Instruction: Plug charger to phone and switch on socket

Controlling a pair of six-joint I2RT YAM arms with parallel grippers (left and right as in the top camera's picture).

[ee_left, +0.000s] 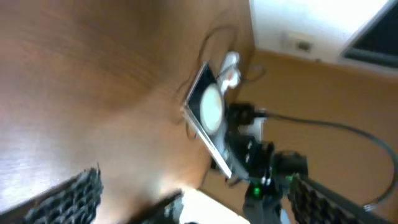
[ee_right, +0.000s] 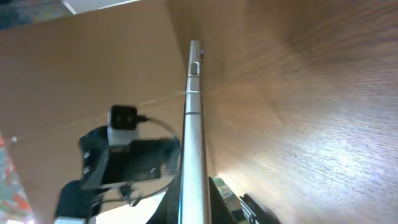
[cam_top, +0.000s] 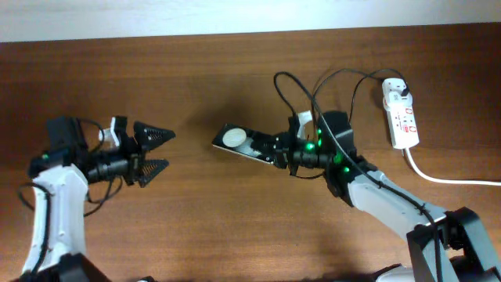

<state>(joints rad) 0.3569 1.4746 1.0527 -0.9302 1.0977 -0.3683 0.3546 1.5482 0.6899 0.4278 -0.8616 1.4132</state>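
Right tool (cam_top: 268, 149) around half-hidden phone (cam_top: 233, 139)

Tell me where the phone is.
Overhead view: the phone is near centre, its right end held by the right gripper, left gripper further left.

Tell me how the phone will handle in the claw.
Probably stiff: the phone shows a dead-straight edge in the right wrist view. Likely slippery: that edge looks smooth and glossy, and the right claw grips only one end, so it could pivot. It seems thin and light, so a push on the free end may tilt it.
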